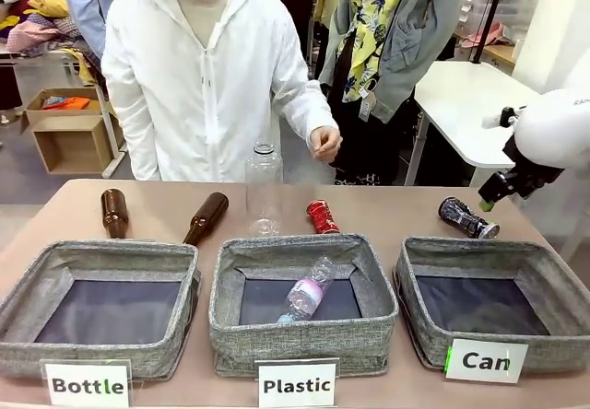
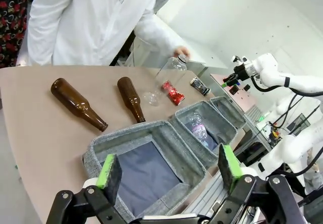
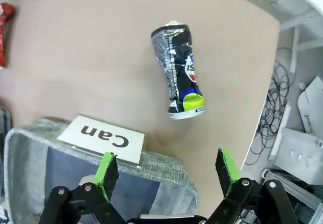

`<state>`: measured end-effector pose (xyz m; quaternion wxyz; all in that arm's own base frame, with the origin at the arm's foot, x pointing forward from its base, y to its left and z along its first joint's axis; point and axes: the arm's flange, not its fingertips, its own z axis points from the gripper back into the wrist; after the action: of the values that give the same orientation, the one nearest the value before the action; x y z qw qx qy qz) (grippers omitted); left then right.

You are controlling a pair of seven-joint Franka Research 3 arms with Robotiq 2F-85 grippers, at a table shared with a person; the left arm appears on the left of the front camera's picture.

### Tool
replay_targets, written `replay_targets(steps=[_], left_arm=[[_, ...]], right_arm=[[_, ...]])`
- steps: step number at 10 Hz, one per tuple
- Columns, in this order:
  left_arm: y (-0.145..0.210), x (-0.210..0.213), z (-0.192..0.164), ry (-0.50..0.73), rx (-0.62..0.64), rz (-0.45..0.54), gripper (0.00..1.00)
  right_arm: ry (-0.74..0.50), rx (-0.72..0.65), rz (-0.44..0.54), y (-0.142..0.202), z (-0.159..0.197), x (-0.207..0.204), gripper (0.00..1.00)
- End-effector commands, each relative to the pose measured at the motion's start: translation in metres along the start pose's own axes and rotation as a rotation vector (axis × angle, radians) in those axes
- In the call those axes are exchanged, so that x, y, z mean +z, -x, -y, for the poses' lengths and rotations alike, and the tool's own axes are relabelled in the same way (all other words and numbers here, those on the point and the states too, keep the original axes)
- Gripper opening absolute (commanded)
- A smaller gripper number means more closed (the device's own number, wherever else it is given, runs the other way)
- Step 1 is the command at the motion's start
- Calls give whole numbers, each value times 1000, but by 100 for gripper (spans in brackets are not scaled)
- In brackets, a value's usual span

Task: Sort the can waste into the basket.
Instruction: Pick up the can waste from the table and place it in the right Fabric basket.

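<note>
- Hanging over the right end of the tan worktop (image 3: 75, 57), the right jaws are spread wide and hold nothing; their green pads (image 3: 107, 172) frame the right part of the far wall of the Can basket (image 3: 30, 133).
- The right wrist view gives the closest look at the black-and-silver can (image 3: 179, 77). It is pinched in at the waist, has a yellow-green end, and lies on its side on bare worktop, just outside the basket and apart from it.
- On the basket wall facing that can sits a white card (image 3: 101, 138) reading "Can".
- The front view shows three like bins in a row, of grey woven fabric with dark lining, labelled Bottle (image 1: 101, 262), Plastic (image 1: 304, 335) and Can.
- The red can (image 1: 322, 216), crumpled and marked with white, lies behind the Plastic bin, beside an upright clear plastic bottle (image 1: 264, 188).
- A smaller clear bottle (image 1: 307, 291) lies slanted inside the Plastic bin.
- Two brown glass bottles (image 1: 114, 213) (image 1: 206, 217) lie behind the Bottle bin.
- The left wrist view shows the left jaws wide open and holding nothing, above the Bottle bin, with the right arm (image 2: 272, 72) beyond the far end of the row.
- A person's hand (image 1: 324, 142) is loosely curled near the upright bottle's top; whether it touches cannot be told.
</note>
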<state>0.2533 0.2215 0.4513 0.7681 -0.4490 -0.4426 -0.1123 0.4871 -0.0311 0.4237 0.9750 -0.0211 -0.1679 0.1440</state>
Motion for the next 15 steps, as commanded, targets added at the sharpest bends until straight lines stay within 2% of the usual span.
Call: replay_targets(steps=[1,3,7,8,9,11,12,15], left_arm=[[-2,1,0,12,-25,23,100],[-2,1,0,12,-25,23,100],[-2,1,0,12,-25,23,100],[-2,1,0,12,-25,23,100],[-2,1,0,12,-25,23,100],[-2,1,0,12,-25,23,100],[-2,1,0,12,-25,23,100],[-2,1,0,12,-25,23,100]], right_arm=[[9,17,-7,-1,-2,-6,100],[1,0,3,1,0,6,100],[-95,402,-6,-51,35,-34,100],[-53,461,29,-62,31,-43,100],[-81,552,26,-69,23,-54,100],[-102,577,-38,-85,29,-90,100],[-151,584,-77,-90,31,-104,100],[-173,574,-141,-95,34,-135,100]])
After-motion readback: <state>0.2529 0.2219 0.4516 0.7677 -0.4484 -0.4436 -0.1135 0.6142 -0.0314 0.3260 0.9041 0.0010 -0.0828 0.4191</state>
